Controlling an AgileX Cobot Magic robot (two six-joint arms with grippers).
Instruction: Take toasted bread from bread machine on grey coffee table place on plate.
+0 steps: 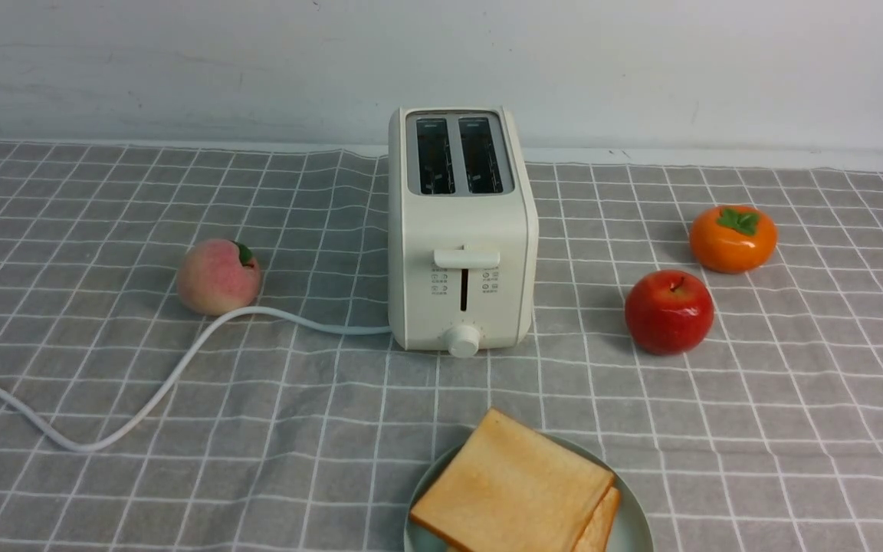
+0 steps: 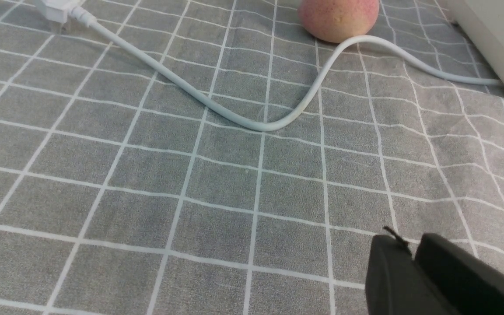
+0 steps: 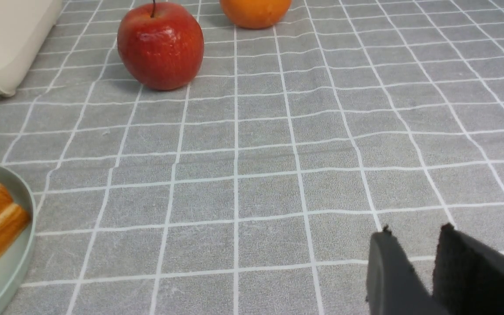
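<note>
Showing narrow fingertip gap, left gripper (image 2: 411, 247); right gripper (image 3: 417, 238), wider gap.

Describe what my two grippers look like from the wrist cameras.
Both look alike: the left gripper and the right gripper each show dark grey to black, matte, narrow fingers with small black pointed tips. Arms, cables and markings lie out of view.

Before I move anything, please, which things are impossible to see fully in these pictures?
- Lower toast slice: front view, mostly hidden under the upper slice.
- Plate: near side cut off by the front view's bottom edge.
- Toaster icons: front view, too small to read.
- Peach: left wrist view, top cut off by the picture edge.
</note>
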